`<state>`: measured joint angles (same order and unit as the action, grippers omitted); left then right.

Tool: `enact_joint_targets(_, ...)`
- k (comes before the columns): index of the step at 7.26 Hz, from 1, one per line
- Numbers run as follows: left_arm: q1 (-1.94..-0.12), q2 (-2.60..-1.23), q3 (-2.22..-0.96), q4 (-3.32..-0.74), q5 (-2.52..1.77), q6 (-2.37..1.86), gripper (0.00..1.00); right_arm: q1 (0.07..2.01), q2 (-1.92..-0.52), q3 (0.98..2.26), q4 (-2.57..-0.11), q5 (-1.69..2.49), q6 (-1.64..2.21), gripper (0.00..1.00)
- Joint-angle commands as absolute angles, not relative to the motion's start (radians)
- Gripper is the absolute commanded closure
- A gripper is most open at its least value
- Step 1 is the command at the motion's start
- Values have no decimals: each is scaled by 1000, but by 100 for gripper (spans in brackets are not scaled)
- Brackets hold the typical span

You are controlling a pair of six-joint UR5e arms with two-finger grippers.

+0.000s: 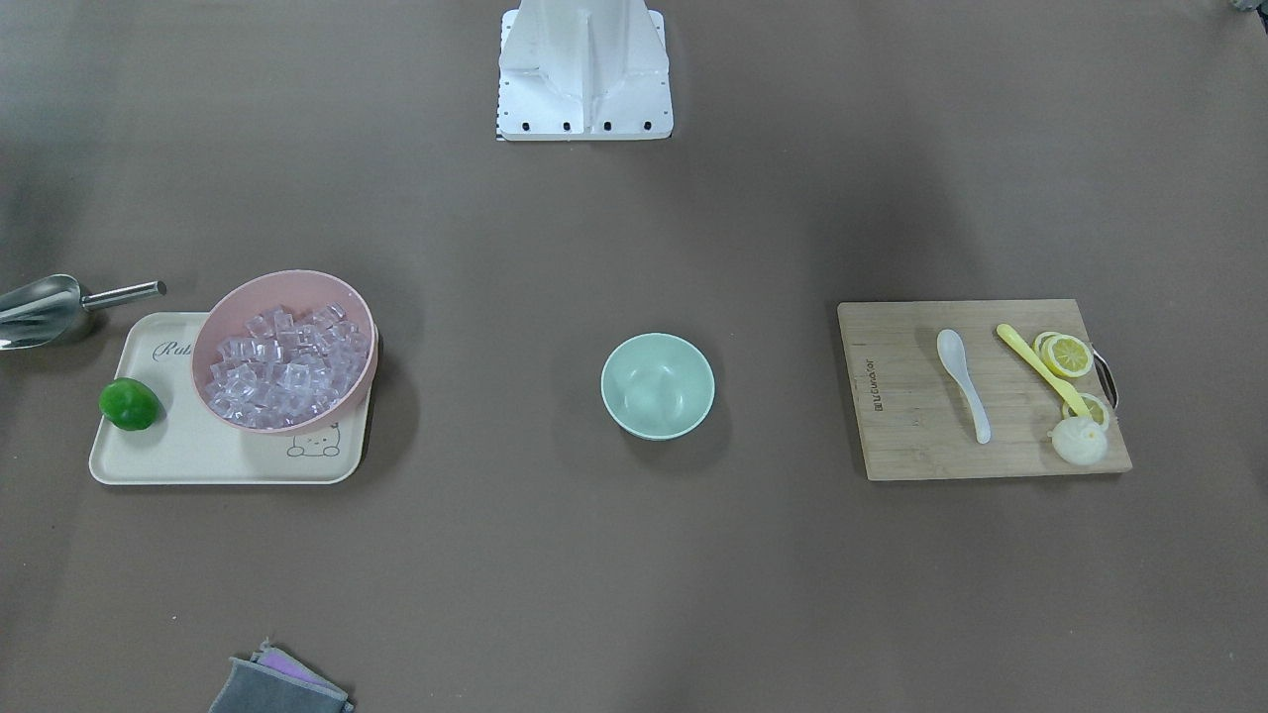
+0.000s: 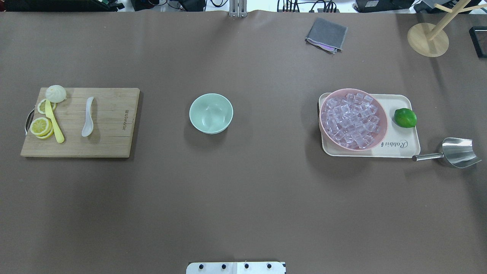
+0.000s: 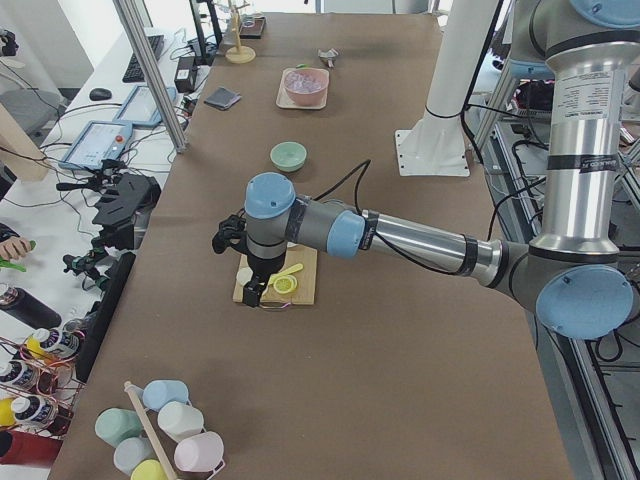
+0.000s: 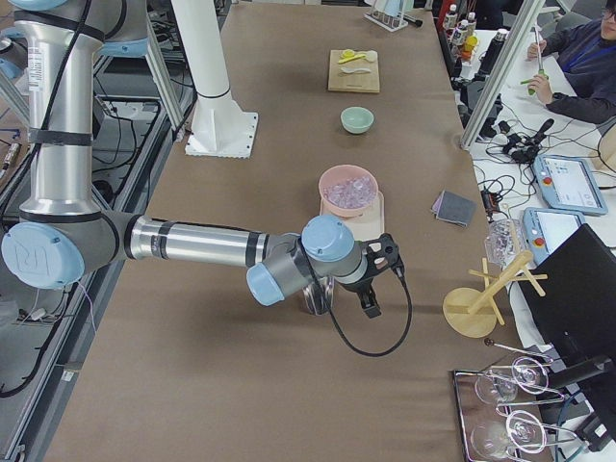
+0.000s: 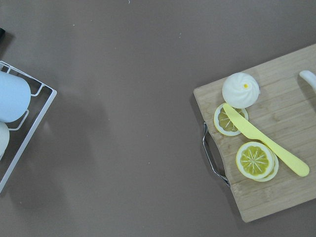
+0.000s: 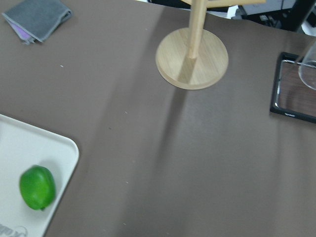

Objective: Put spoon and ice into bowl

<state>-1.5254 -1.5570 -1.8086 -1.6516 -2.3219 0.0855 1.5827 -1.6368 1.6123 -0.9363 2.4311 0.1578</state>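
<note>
Left gripper (image 3: 250, 290): hung above the near end of the rectangular bamboo cutting board (image 2: 114, 133); it is open.
Right gripper (image 4: 370, 304): held well above the table beside the cream plastic tray (image 2: 403, 151); it is likewise open.
Spoon: the small glossy white soup spoon (image 2: 88, 121) is laid flat mid-board, left of the overhead frame, scoop toward the bottom.
Ice: the small clear cubes (image 2: 350, 120) are piled in the large pink bowl (image 2: 320, 120), right of frame.
Bowl: the small pale mint-green bowl (image 2: 211, 113) is found empty at centre.
Step in hand: judged to be the approach to the metal ice scoop; nothing is yet gripped.
Doing it well: the round handle is best pinched across its width, from straight above.
Edges: the slim yellow utensil (image 2: 55, 125), lemon slices (image 2: 40, 126) and white bun (image 2: 56, 93) are crowded at the board's left edge, apart from the spoon.
Open room: bare brown table is left between board, mint bowl and tray.
</note>
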Motion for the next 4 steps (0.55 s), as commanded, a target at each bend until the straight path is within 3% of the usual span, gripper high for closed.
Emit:
enact_joint_targets(1,-1525,-1571,-1824,-1707,-2324,8,1,1524,-1602,1694,-936,2458,358,0)
enact_joint_targets(4,-1499,-1568,-1806,-1896,-2324,-181,1,1297,-1518,1796,-943,2264,651,0)
